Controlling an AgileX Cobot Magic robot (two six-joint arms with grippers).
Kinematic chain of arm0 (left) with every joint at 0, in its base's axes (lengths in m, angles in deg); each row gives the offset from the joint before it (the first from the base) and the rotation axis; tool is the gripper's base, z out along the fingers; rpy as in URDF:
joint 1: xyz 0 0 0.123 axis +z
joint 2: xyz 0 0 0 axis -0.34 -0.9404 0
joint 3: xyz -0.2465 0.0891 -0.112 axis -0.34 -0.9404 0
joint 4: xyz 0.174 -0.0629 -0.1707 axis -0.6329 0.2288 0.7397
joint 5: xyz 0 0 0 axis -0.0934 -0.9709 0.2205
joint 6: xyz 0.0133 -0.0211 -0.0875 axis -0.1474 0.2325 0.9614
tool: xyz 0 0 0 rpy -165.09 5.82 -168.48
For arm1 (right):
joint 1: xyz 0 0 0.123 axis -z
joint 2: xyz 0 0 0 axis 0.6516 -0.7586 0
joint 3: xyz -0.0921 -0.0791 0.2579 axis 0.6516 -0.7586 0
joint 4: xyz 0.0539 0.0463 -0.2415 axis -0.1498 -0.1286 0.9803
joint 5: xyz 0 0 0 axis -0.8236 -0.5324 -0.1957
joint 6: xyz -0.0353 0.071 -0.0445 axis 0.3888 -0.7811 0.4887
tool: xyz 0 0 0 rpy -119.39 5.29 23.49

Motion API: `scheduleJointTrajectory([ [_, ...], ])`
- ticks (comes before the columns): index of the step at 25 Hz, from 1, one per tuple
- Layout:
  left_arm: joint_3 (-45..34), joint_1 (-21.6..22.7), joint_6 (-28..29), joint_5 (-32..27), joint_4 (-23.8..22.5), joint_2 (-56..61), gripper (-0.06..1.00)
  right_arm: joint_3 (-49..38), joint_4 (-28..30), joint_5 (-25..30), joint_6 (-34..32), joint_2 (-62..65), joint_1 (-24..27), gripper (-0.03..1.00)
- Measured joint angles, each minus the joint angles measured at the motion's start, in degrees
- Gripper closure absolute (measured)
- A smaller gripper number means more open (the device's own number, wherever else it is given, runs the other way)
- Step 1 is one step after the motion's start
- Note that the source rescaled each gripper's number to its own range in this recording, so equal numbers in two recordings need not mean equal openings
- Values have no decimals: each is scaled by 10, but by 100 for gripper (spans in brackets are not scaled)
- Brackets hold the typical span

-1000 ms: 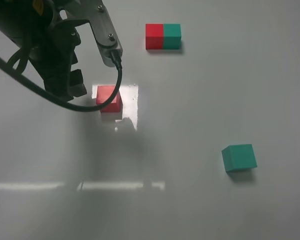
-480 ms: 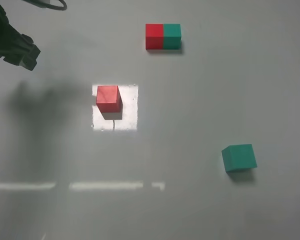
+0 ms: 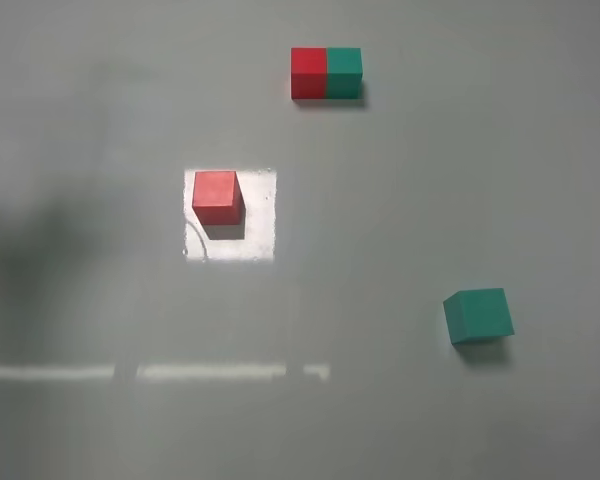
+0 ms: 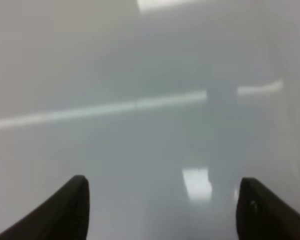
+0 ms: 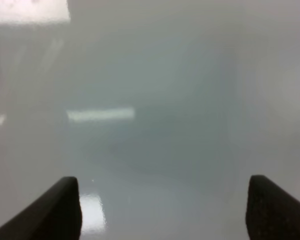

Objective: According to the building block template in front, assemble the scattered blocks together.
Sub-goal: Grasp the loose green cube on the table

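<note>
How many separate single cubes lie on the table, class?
2: the red cube sits left of centre, and the green cube lies at lower right, well apart from it. None appears hidden.

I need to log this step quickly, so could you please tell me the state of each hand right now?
Left hand: open, holding nothing.
Right hand: open, holding nothing.

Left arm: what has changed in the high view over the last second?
The left gripper pulled back from over the red cube, leftward and almost out of the high view. Its jaws stand open with nothing between them. The red cube, green cube and template stayed where they were.
</note>
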Motion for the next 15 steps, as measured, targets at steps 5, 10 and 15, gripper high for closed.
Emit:
scheduleJointTrajectory([
  [5,-91,47,1,18,1,71,41,0,0,0,1,0,0,20],
  [10,-194,66,6,45,21,162,41,0,0,0,1,0,0,20],
  [15,-293,70,25,64,25,251,41,0,0,0,1,0,0,20],
])
